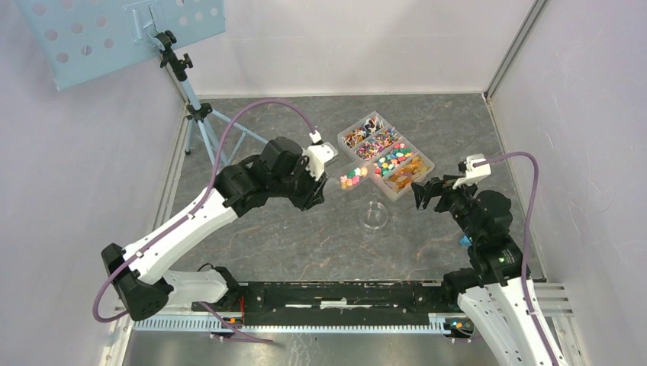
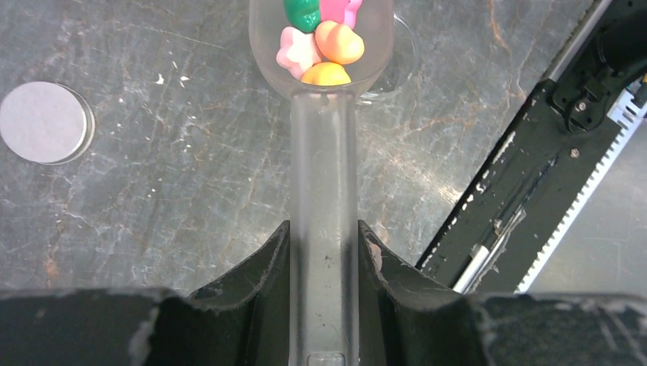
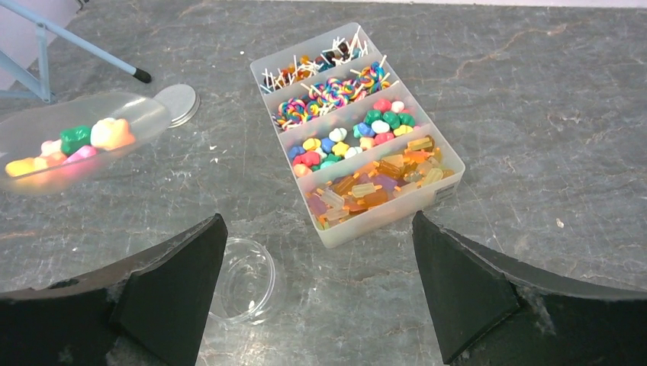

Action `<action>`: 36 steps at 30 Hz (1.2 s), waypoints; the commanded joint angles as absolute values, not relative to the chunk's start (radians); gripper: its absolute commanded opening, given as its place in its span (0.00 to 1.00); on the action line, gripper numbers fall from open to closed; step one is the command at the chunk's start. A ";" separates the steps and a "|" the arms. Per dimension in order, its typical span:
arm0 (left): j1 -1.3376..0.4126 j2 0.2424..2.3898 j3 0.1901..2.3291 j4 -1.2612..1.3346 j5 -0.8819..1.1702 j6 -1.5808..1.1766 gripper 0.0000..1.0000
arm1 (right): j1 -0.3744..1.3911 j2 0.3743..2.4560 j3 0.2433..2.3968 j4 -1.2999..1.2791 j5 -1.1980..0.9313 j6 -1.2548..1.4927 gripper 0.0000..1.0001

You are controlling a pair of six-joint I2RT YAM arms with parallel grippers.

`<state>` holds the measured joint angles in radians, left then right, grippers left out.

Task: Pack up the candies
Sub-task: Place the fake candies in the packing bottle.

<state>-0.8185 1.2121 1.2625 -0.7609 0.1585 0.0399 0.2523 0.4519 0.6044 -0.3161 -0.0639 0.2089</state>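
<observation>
while left claw grips clear plastic scoop | glossy rounded candies inside

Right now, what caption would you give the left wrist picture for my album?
Left jaws grip a clear scoop holding candies, clear dish behind, grey lid aside.

White walls enclose a grey marbled tabletop.

Place: robotics lab cell | Evidence: white enclosure walls, aluminium mounting rail, perforated board on tripod
</observation>
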 commanded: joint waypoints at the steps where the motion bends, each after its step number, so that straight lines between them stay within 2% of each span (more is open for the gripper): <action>1: -0.863 1.194 1.270 -0.805 0.144 -0.029 0.02 | 0.247 0.458 0.611 -0.313 -0.068 0.189 0.98; 23: -0.973 1.381 1.408 -0.987 0.135 -0.119 0.02 | 0.248 0.424 0.520 -0.266 -0.158 0.261 0.97; 32: -0.995 1.443 1.441 -1.026 0.135 -0.137 0.02 | 0.248 0.424 0.441 -0.193 -0.268 0.322 0.82; 36: -0.996 1.463 1.450 -1.032 0.124 -0.137 0.02 | 0.248 0.424 0.428 -0.186 -0.290 0.334 0.79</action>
<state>-0.9894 1.4544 1.3937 -1.0302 0.1307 -0.0872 0.2523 0.4278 0.4355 -0.2539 -0.2409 0.3035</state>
